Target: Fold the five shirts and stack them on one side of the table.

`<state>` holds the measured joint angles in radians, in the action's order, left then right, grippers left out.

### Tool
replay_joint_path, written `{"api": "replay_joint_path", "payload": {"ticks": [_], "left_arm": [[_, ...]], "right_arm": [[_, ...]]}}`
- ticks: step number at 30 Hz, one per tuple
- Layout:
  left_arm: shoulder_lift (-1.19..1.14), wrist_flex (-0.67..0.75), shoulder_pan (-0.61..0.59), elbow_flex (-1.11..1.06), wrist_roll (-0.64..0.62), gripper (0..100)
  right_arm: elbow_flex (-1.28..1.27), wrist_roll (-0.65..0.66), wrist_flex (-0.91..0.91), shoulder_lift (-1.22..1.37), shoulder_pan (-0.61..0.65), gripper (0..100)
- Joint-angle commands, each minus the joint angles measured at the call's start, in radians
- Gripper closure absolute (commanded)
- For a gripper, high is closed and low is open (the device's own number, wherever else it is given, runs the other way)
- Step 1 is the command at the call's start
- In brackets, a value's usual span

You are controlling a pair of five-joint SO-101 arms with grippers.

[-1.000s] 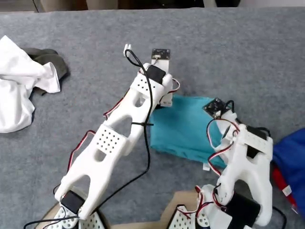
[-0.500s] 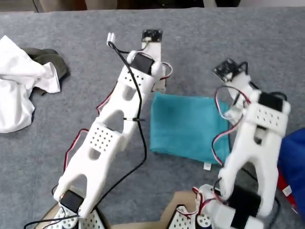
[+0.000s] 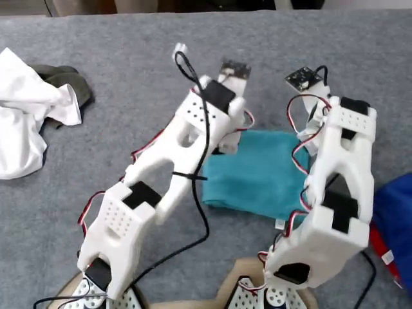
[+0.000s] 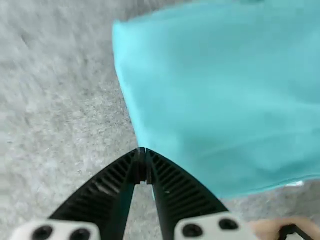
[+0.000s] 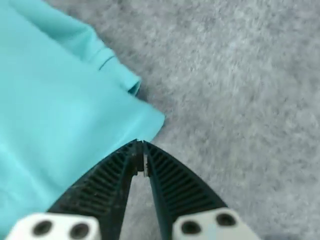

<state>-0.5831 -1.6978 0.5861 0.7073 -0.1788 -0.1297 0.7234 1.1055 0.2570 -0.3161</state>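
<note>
The teal shirt (image 3: 257, 174) lies folded into a flat rectangle in the middle of the grey table (image 3: 116, 141), between the two arms. The left gripper (image 4: 141, 167) has its jaws pressed together with nothing in them, tips over one edge of the shirt, and the right gripper (image 5: 140, 159), likewise closed and empty, sits over a corner at the opposite side. Well off at one end a crumpled white shirt (image 3: 22, 122) lies against a dark olive garment (image 3: 67, 80), and a blue garment (image 3: 394, 212) lies at the other end, beside the right arm.
</note>
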Motion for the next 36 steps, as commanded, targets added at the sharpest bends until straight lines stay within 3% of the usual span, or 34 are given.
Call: {"api": "replay_joint_path", "payload": {"ticks": [1, 4, 10, 21, 27, 32, 36], "left_arm": [[0.065, 0.121, -0.008, -0.149, -0.003, 98], [0.068, 0.196, -0.008, -0.27, -0.006, 98], [0.085, 0.186, 0.035, -0.348, -0.054, 98], [0.473, 0.19, 0.072, -0.589, -0.087, 98], [0.495, 0.46, 0.161, -0.899, -0.16, 98], [0.487, 0.637, 0.158, -1.028, -0.176, 98], [0.493, 0.69, 0.15, -1.117, -0.176, 98]], "right_arm": [[0.094, -0.008, -0.014, 0.044, 0.024, 99.3], [0.136, -0.008, -0.014, 0.096, 0.033, 99.3], [0.209, -0.008, -0.014, 0.203, 0.039, 99.3], [0.314, -0.009, -0.006, 0.332, 0.042, 99.3], [0.318, -0.009, -0.006, 0.334, 0.042, 99.3], [0.315, -0.009, -0.006, 0.334, 0.042, 99.3], [0.314, -0.009, -0.006, 0.334, 0.042, 99.3]]}}
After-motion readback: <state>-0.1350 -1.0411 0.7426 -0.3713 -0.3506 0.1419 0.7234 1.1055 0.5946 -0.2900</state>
